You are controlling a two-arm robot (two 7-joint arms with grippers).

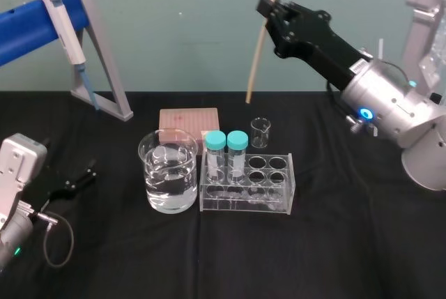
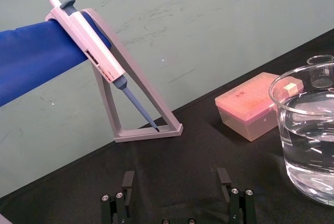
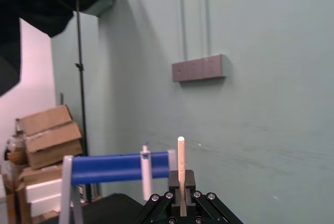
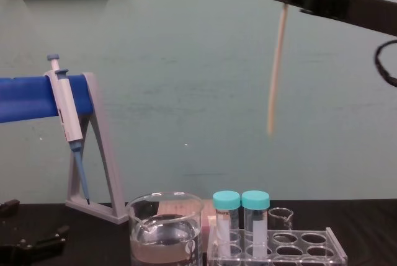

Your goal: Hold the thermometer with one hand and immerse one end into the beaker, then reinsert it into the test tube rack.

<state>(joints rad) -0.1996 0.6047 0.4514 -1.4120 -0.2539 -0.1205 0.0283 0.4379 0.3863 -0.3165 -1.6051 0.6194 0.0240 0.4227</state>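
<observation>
From the head, the right gripper [image 1: 267, 6] grips the thermometer [image 1: 258, 58] by its upper part, and the rod hangs tilted in the air, well clear of the rack [image 1: 247, 200] and the water-filled beaker [image 1: 148, 168] just beside it. The left wrist view shows the left gripper [image 2: 176, 176] spread wide and empty, low over the table [image 2: 198, 151]. From the chest, the thermometer's lower end is high above the rack.

beaker [image 1: 169, 182] left of rack [image 1: 248, 205], thermometer [image 1: 263, 40] above
</observation>
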